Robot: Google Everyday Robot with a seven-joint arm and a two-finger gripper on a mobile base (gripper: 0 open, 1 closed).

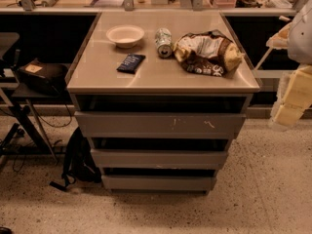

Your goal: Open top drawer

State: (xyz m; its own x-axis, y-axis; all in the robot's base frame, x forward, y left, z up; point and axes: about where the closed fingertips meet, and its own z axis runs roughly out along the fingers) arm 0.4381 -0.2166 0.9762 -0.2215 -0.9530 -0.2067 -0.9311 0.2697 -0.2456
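Observation:
The top drawer (pixel 161 124) is the widest grey front of the cabinet, just under the countertop, with small white scratches right of centre. A dark gap runs above it. Two narrower grey drawer fronts sit below it, the middle drawer (pixel 158 158) and the bottom drawer (pixel 158 182). My gripper (pixel 291 104) is cream-coloured and hangs at the right edge of the view. It is to the right of the cabinet higher than the countertop, apart from it and touching nothing.
On the countertop (pixel 97 77) lie a white bowl (pixel 125 35), a tipped can (pixel 164 42), a dark blue packet (pixel 130 62) and a crumpled chip bag (pixel 208 52). A black backpack (pixel 80 160) leans on the floor left of the cabinet. A black bag (pixel 41 74) rests on a stand further left.

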